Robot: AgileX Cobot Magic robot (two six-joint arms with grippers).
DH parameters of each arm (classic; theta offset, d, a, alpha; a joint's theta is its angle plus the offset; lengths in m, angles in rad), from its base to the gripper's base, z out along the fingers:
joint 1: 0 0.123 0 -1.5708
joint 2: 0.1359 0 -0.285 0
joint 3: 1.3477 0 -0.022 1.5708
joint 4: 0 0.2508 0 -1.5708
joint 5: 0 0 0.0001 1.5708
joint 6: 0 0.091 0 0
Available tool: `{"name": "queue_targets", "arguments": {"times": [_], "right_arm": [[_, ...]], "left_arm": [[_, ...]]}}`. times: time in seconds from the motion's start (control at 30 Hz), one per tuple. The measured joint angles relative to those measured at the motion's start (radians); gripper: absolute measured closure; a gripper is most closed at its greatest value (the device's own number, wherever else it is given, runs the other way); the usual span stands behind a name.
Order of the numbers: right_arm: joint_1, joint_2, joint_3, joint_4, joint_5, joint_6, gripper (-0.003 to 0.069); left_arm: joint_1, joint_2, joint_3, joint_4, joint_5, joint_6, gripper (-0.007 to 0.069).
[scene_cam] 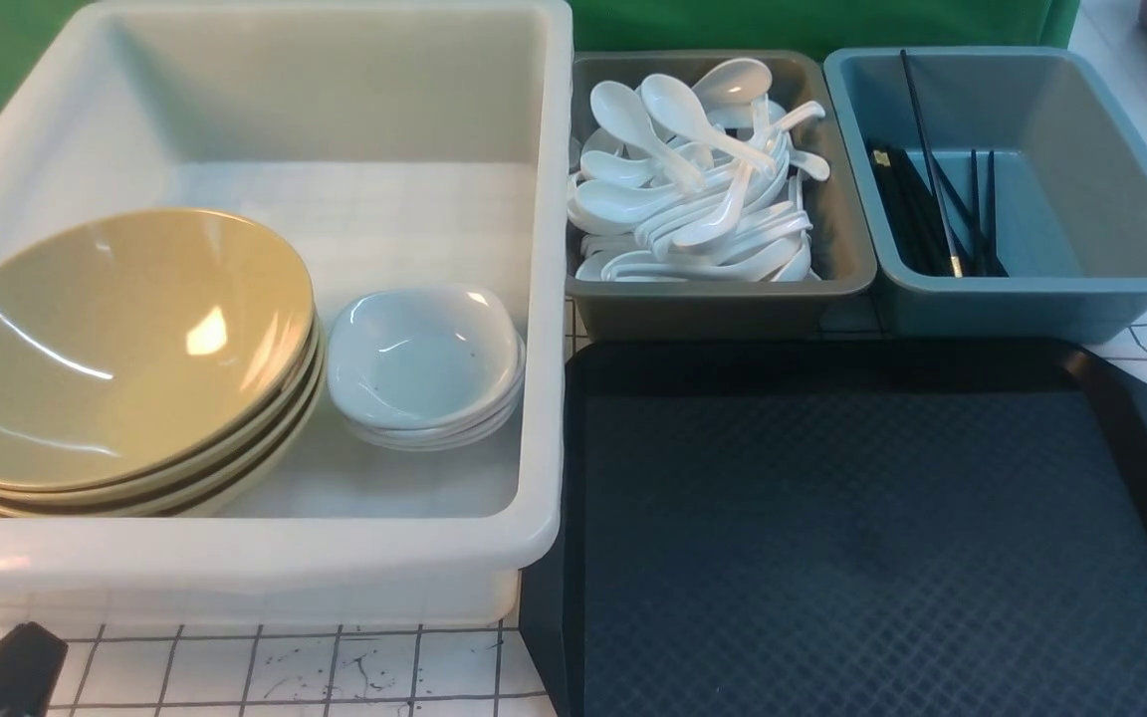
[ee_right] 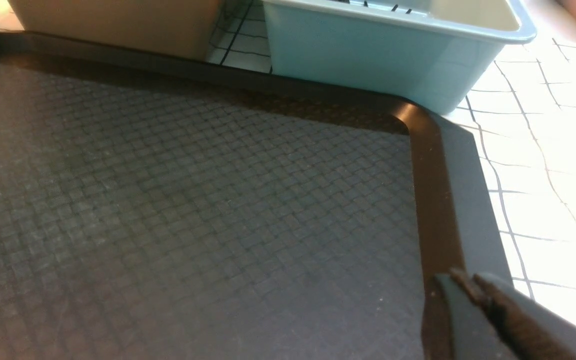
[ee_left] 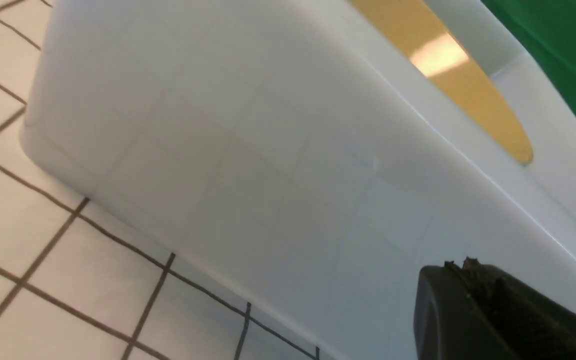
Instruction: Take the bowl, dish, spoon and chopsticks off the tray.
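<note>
The black tray (scene_cam: 872,538) lies at the front right with nothing on it; it also fills the right wrist view (ee_right: 193,200). A tan bowl (scene_cam: 115,339) tops a stack of like bowls in the white tub (scene_cam: 235,568). A white dish (scene_cam: 419,354) tops a small stack beside it. White spoons (scene_cam: 693,189) are piled in the grey bin (scene_cam: 723,309). Black chopsticks (scene_cam: 932,209) lie in the blue bin (scene_cam: 1032,299). My left gripper (ee_left: 460,265) is shut and empty, low in front of the tub's wall (ee_left: 268,150). My right gripper (ee_right: 463,280) is shut and empty over the tray's right rim.
The tub stands to the left of the tray, and the two bins stand behind it. In the front view the left gripper (scene_cam: 6,667) shows as a dark tip at the bottom left. The table has a white gridded cloth (scene_cam: 335,667). A green backdrop stands behind.
</note>
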State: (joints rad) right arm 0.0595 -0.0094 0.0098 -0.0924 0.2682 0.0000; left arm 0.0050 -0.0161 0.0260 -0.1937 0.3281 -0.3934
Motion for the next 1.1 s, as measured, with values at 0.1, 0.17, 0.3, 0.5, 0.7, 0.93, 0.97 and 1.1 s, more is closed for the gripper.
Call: {"name": "queue_targets", "arguments": {"times": [0.1, 0.17, 0.3, 0.5, 0.7, 0.93, 0.97, 1.1], "right_arm": [[0.000, 0.000, 0.000, 0.000, 0.000, 0.000, 0.0603], [0.000, 0.000, 0.000, 0.000, 0.000, 0.000, 0.0601], [0.000, 0.000, 0.000, 0.000, 0.000, 0.000, 0.0598], [0.000, 0.000, 0.000, 0.000, 0.000, 0.000, 0.0591], [0.000, 0.000, 0.000, 0.000, 0.000, 0.000, 0.0587], [0.000, 0.000, 0.000, 0.000, 0.000, 0.000, 0.0579], [0.000, 0.000, 0.000, 0.000, 0.000, 0.000, 0.0577], [0.000, 0.000, 0.000, 0.000, 0.000, 0.000, 0.0571]], "left_arm": [[-0.012, 0.000, -0.001, 0.000, 0.000, 0.000, 0.0625], [-0.013, 0.000, -0.001, 0.000, 0.000, 0.000, 0.0625], [-0.013, 0.000, -0.001, 0.000, 0.001, 0.000, 0.0625], [-0.013, 0.000, -0.001, -0.001, 0.002, 0.000, 0.0625], [-0.013, 0.000, -0.001, -0.003, 0.002, 0.000, 0.0625], [-0.013, 0.000, -0.001, -0.003, 0.002, 0.000, 0.0625], [-0.013, 0.000, -0.001, -0.003, 0.002, 0.000, 0.0625], [-0.013, 0.000, -0.001, -0.003, 0.002, 0.000, 0.0625]]}}
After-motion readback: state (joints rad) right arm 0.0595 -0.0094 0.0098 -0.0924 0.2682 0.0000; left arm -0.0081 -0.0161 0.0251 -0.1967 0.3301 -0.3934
